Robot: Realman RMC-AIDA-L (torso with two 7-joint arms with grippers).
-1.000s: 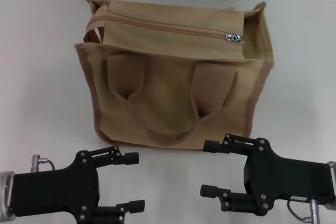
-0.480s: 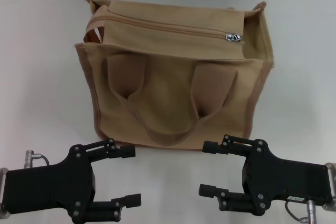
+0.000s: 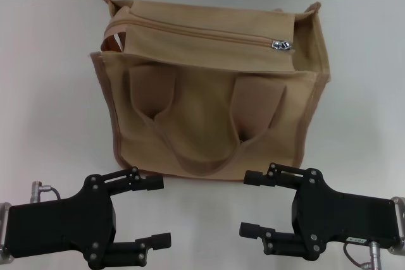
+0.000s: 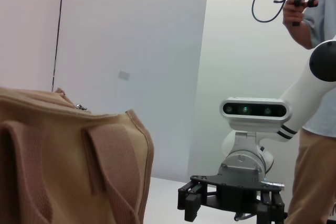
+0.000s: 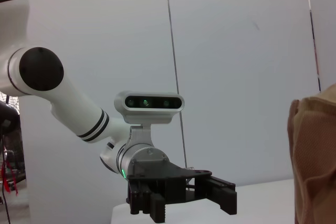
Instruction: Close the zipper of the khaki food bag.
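Observation:
The khaki food bag (image 3: 209,86) stands upright in the middle of the white table, its two handles hanging down the near side. The zipper (image 3: 196,33) runs across the top panel, and its silver slider (image 3: 281,45) sits near the bag's right end. My left gripper (image 3: 158,211) is open and empty, low in front of the bag's left half. My right gripper (image 3: 248,202) is open and empty in front of the bag's right half. Neither touches the bag. The left wrist view shows the bag (image 4: 68,166), the slider (image 4: 80,107) and the right gripper (image 4: 226,200).
The white table (image 3: 50,93) extends on both sides of the bag, with a grey wall behind it. The right wrist view shows the left gripper (image 5: 184,195) and the bag's edge (image 5: 315,161). A person (image 4: 310,77) stands beyond the right arm.
My left gripper has risen a little. The right gripper has shifted only slightly. The bag and slider have not moved.

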